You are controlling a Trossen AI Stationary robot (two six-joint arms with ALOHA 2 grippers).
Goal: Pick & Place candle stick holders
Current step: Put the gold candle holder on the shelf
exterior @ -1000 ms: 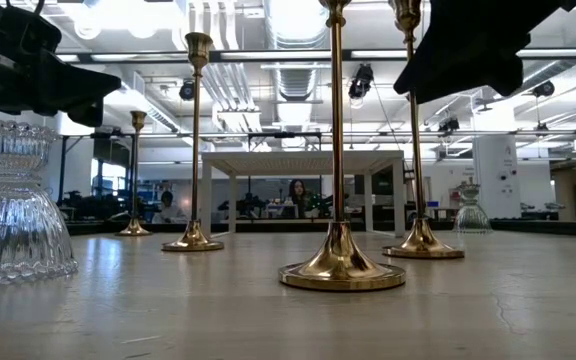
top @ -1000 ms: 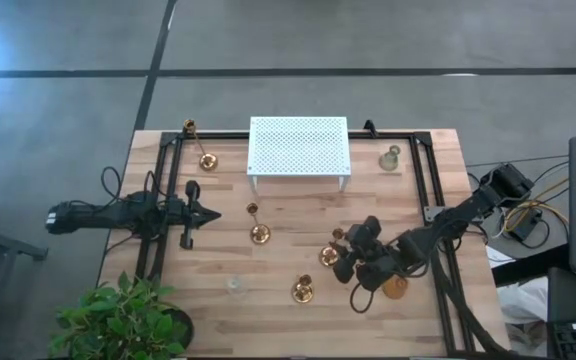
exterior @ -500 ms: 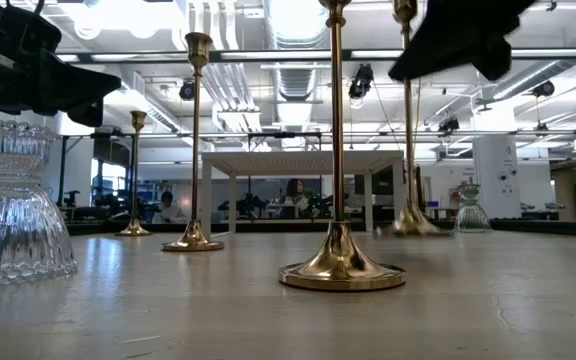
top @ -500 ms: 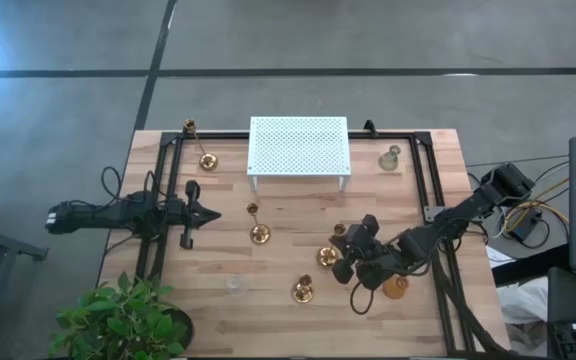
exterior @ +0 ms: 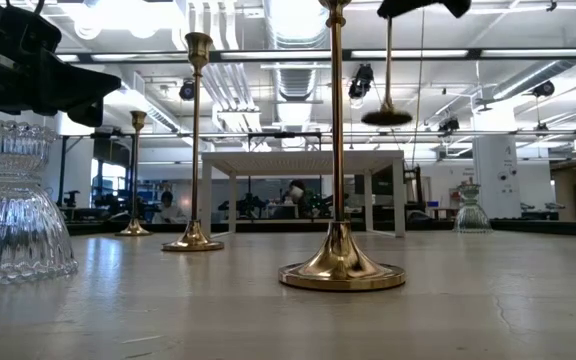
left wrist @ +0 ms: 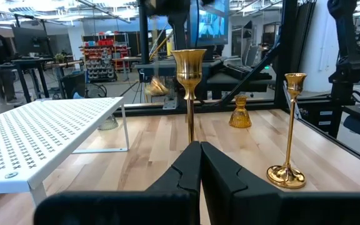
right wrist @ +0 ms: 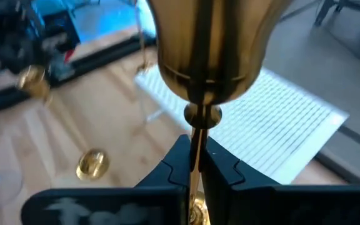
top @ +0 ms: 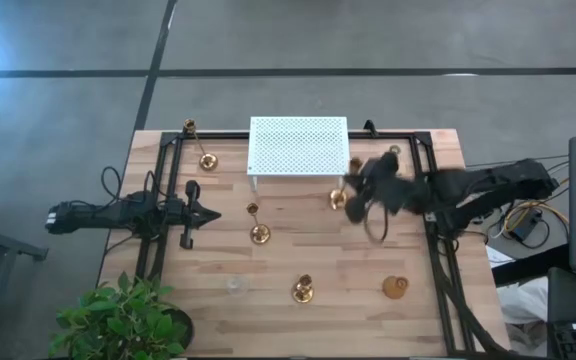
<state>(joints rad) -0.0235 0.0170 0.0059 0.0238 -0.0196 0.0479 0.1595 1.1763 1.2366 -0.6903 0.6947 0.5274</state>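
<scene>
Transport step in hand. My right gripper is clamped narrow on the thin stem of a tall brass candle stick holder — lifted clear of the table, hanging beside the right front corner of the white rack. My left gripper waits closed at the left side. Next move, in my judgement: keep the stem upright and set the base down flat before releasing.
</scene>
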